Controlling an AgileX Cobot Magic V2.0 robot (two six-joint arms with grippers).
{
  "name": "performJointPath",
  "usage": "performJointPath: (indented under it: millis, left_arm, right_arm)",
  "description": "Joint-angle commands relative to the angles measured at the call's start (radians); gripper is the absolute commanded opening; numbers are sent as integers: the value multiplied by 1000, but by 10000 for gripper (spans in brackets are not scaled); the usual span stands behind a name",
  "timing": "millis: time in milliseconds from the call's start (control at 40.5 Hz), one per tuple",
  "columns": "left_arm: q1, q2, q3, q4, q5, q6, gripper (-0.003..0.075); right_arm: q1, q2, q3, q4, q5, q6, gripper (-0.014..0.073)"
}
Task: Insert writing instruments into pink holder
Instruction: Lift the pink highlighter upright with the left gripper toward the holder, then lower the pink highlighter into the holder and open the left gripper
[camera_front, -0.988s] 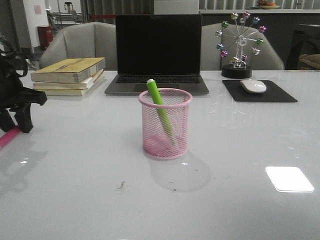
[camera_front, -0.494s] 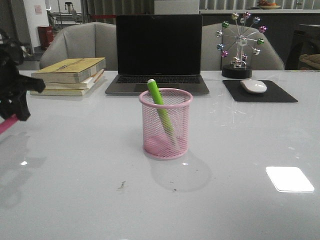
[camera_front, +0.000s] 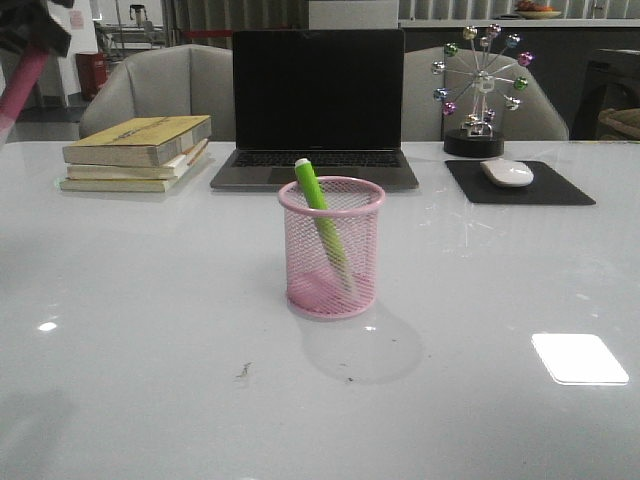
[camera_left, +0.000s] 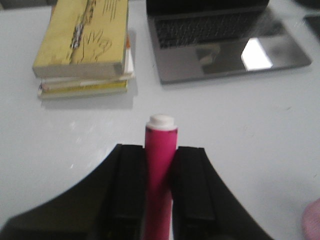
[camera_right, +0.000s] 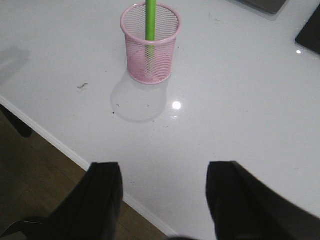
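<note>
The pink mesh holder (camera_front: 331, 248) stands mid-table with the lime green marker (camera_front: 318, 216) leaning inside it, its whitish end above the rim. In the right wrist view the holder (camera_right: 150, 44) and green marker (camera_right: 150, 22) lie well ahead of my right gripper (camera_right: 164, 172), which is open and empty over the table's near edge. My left gripper (camera_left: 160, 152) is shut on the magenta marker (camera_left: 160, 165), whitish end pointing away from the wrist. In the front view that marker (camera_front: 22, 82) hangs high at the far left, under the gripper (camera_front: 38, 35).
A stack of books (camera_front: 138, 151) lies at the back left, a laptop (camera_front: 316, 105) behind the holder, a mouse (camera_front: 507, 172) on a black pad (camera_front: 518, 183) and a ferris-wheel ornament (camera_front: 480, 88) at the back right. The table's front edge (camera_right: 55, 142) is beside the right gripper.
My left gripper has risen steeply at the far left, lifting the magenta marker off the table to the top corner of the front view. The holder and green marker have not moved.
</note>
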Motion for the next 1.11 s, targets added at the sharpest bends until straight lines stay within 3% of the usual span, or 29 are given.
performJointPath:
  millis: [0, 173, 494, 815, 1087]
  left_arm:
    - [-81, -107, 80, -28, -318, -5, 91]
    - [-250, -105, 194, -28, -649, -11, 91]
    - [-478, 145, 180, -28, -1150, -15, 91]
    - [-543, 383, 10, -28, -1173, -15, 91]
    - [-541, 486, -18, -34, -1159, -15, 92]
  right_arm:
    - [-3, 0, -26, -18, -68, -5, 487]
    - [-3, 0, -26, -18, -68, -5, 487]
    - [-3, 0, -26, -18, -68, -5, 487]
    - [-3, 0, -26, -18, -68, -5, 487]
    - [-3, 0, -26, -18, -68, -5, 487]
